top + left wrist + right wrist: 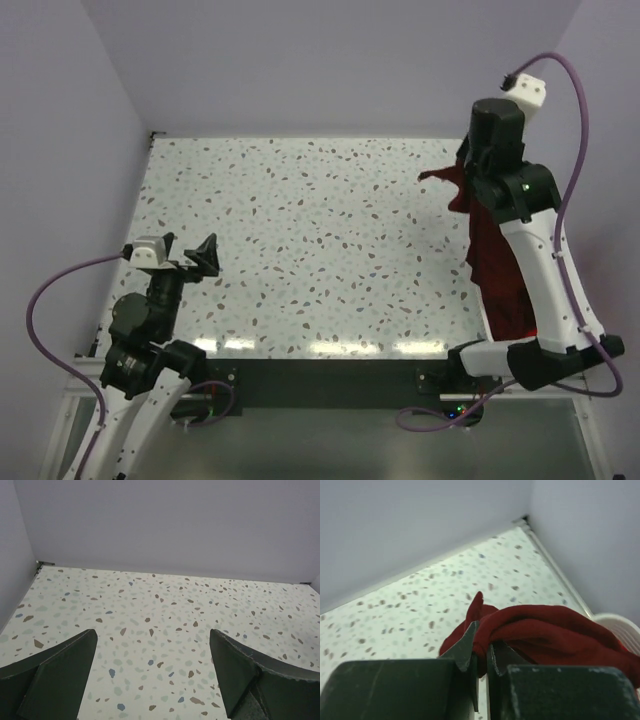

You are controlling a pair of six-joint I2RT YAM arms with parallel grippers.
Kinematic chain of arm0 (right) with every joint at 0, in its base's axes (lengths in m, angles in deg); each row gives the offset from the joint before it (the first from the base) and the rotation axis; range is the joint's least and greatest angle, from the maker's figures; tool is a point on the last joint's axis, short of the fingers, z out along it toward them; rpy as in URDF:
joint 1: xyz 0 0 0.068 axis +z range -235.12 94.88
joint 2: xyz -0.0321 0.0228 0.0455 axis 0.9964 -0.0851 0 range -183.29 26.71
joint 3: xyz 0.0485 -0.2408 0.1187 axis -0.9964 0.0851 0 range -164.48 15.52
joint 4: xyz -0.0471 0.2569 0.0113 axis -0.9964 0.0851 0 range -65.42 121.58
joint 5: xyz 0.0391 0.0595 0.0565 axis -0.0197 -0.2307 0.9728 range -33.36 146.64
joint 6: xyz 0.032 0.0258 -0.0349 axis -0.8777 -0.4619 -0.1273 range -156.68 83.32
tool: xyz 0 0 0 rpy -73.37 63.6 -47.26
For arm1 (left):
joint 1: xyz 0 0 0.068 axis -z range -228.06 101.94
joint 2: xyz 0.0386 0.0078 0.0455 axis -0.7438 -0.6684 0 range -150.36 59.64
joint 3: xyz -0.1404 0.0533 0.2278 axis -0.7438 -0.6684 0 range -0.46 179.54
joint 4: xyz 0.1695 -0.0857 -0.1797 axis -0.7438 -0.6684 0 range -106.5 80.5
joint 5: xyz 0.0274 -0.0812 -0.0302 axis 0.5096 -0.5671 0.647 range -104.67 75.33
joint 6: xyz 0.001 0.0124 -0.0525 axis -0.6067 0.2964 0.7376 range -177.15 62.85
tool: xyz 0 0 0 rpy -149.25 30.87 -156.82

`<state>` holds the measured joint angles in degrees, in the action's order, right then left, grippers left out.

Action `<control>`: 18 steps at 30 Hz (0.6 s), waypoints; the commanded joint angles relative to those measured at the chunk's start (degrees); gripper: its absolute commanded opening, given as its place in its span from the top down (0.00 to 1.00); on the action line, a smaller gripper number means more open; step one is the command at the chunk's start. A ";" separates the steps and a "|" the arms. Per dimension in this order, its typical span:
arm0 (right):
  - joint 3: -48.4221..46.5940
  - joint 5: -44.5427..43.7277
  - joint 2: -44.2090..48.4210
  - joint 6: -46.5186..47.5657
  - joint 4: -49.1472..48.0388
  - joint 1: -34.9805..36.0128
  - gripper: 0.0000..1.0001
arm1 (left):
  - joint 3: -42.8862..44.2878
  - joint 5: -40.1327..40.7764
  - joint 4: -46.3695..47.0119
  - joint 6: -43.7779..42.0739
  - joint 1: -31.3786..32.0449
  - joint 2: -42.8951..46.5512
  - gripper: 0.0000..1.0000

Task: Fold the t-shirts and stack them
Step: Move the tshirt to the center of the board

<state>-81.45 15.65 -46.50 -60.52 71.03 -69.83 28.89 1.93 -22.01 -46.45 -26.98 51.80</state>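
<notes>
1. The right end effector [481,645] pinches a thin fold of the dark red cloth t-shirt [495,265], held above the speckled worktop's [320,230] right edge; it may slip.
2. The left end effector [152,680] gapes wide, empty and well apart, so the shirt could land bunched.

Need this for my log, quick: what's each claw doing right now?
Left claw: open, holding nothing.
Right claw: shut on the red t-shirt.
</notes>
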 commanded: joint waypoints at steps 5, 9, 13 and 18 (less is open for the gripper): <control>-37.16 11.18 -20.17 18.99 -8.31 21.06 1.00 | 2.12 1.59 -0.14 -0.50 0.28 -4.20 0.00; -51.29 22.52 -28.82 25.83 -14.36 30.31 1.00 | 2.30 3.17 -0.49 -0.33 0.19 -4.38 0.00; -37.49 26.15 -24.45 25.42 -31.90 33.05 1.00 | 2.30 3.88 -0.85 -0.07 0.10 -4.56 0.00; -17.77 24.56 -15.15 27.44 -36.52 32.88 0.97 | 2.56 4.49 -1.46 0.20 0.10 -5.08 0.00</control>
<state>-105.54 39.74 -68.31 -35.88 44.24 -36.13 29.28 5.02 -24.00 -46.38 -26.98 47.43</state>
